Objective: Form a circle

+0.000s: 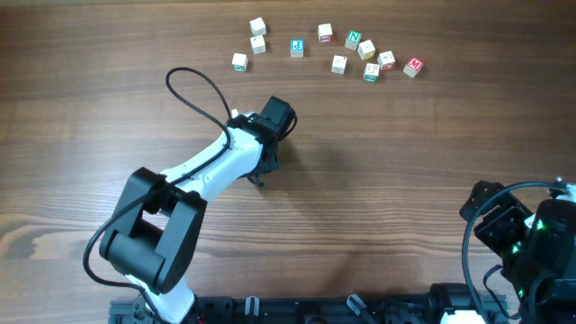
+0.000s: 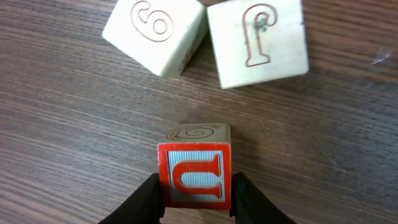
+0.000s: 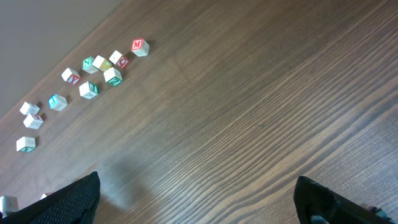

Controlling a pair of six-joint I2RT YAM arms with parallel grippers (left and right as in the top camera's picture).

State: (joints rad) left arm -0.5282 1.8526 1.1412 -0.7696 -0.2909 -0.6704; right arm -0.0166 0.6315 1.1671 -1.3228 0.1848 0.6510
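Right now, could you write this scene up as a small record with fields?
left fingers: closed on either side of the red-printed cube
red-printed cube: apart from the two pale cubes
two pale cubes: side by side, beyond it
right fingers: wide open, holding nothing
scattered cubes: loose row far across the table
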